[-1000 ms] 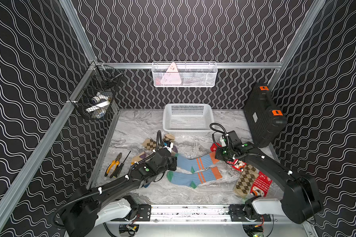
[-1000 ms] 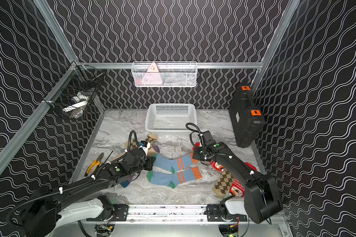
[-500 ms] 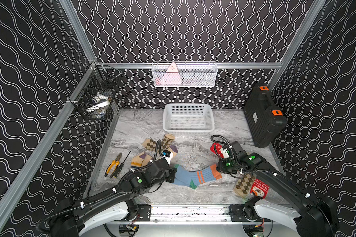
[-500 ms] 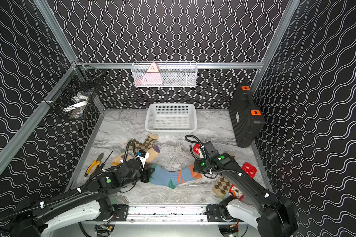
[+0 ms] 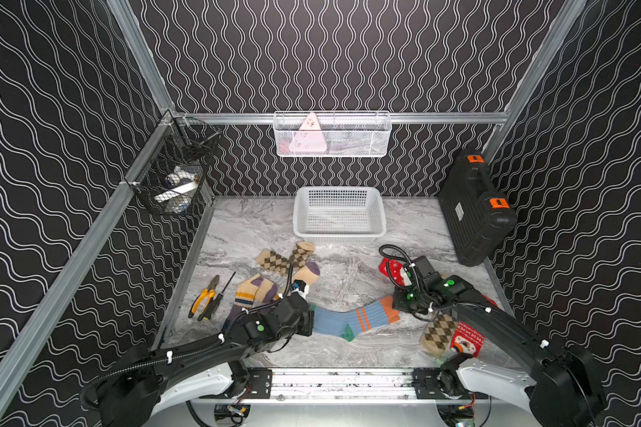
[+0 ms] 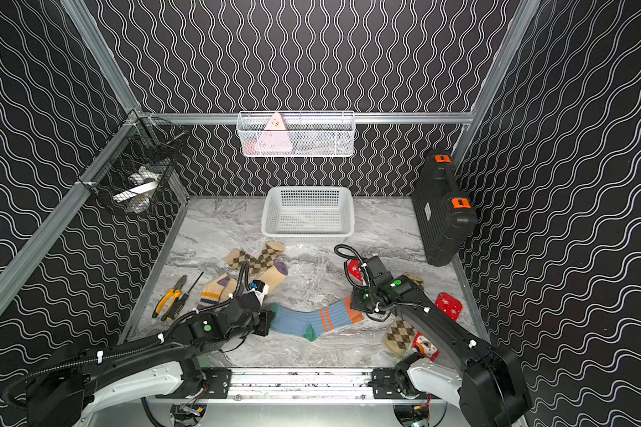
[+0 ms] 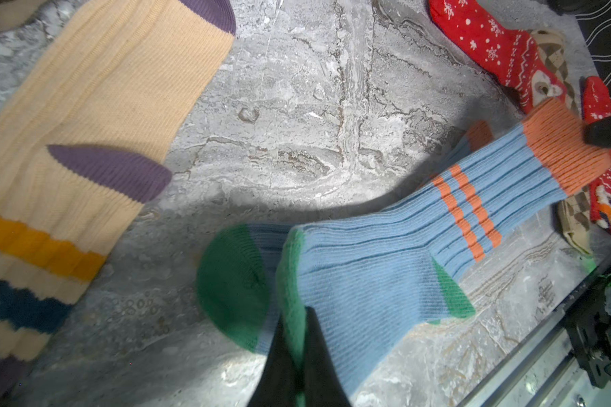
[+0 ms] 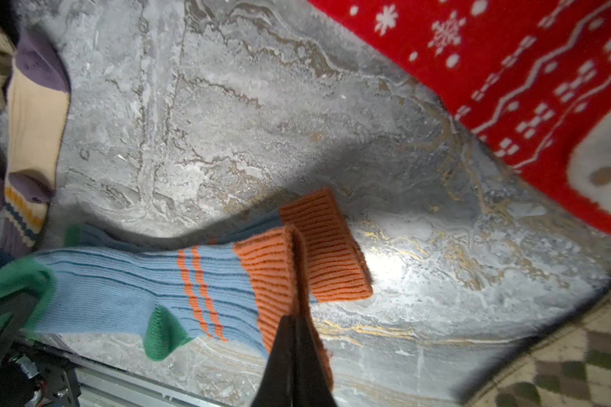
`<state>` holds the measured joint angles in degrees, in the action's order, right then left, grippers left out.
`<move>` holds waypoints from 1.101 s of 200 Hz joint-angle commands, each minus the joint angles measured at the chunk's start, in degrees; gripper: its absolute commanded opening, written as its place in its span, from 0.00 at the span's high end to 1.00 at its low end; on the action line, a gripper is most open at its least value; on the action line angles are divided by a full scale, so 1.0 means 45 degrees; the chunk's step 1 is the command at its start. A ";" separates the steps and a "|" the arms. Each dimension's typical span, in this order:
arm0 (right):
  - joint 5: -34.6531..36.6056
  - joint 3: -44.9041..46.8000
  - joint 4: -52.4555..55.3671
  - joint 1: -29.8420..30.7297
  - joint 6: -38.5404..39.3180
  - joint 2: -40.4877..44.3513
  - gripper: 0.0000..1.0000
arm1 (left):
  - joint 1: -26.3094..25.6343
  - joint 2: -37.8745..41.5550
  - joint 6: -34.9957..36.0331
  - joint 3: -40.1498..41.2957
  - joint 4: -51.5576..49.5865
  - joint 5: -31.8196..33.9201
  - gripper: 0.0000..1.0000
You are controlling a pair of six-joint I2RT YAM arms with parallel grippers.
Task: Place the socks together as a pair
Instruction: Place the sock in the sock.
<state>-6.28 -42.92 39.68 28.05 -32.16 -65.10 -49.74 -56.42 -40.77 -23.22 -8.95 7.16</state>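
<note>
A blue sock with orange stripes (image 5: 352,319) (image 6: 311,318) is stretched between my two grippers near the table's front. My left gripper (image 7: 295,313) (image 5: 309,323) is shut on its green toe (image 7: 290,267). My right gripper (image 8: 294,319) (image 5: 396,308) is shut on its orange cuff (image 8: 268,275). The matching blue sock lies just beneath and slightly behind it, showing its green toe (image 7: 233,282) and orange cuff (image 8: 328,246). In both top views the two blue socks overlap almost fully.
Tan argyle socks (image 5: 285,258) and cream striped socks (image 5: 254,295) lie behind my left arm. Red Christmas socks (image 5: 393,270) (image 5: 467,338) and an argyle sock (image 5: 439,332) lie by my right arm. Pliers (image 5: 202,299) lie at left, a white basket (image 5: 339,233) at the back, a black case (image 5: 474,207) at right.
Both grippers have carried the held blue sock toward the table's front. Two blue socks lay side by side before; now the held one hangs over the other.
</note>
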 commanded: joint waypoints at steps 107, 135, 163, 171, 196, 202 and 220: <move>0.0076 -0.0224 -0.0410 -0.0316 0.0216 -0.1585 0.90 | -0.0010 -0.0169 -0.0916 0.0844 0.0492 0.0021 0.78; 0.0401 -0.0161 -0.0327 -0.0328 0.0004 -0.1524 0.79 | -0.0003 -0.0700 -0.0993 0.0914 0.0889 -0.0143 0.52; 0.0371 0.0107 -0.0485 -0.0332 -0.0323 -0.1321 0.67 | -0.0003 -0.0511 -0.0939 0.0837 0.0612 0.0067 0.42; 0.0366 0.0222 -0.0563 -0.0329 -0.0459 -0.1243 0.63 | -0.0017 -0.0407 -0.0937 0.0816 0.0438 0.0161 0.40; 0.0419 0.0767 -0.0995 -0.0318 -0.0982 -0.1193 0.55 | -0.0012 -0.0291 -0.0978 0.0842 0.0168 0.0287 0.33; 0.0410 0.0966 -0.1187 -0.0316 -0.1103 -0.1261 0.55 | -0.0003 -0.0346 -0.0995 0.0895 0.0223 0.0298 0.33; 0.0410 0.1521 -0.1693 -0.0321 -0.1316 -0.1623 0.54 | -0.0002 -0.0726 -0.1056 0.1098 0.0685 0.0300 0.28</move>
<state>-5.13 -38.33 35.59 26.57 -35.20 -71.02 -49.78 -58.15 -43.81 -19.20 -7.22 7.31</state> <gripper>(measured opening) 0.456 0.678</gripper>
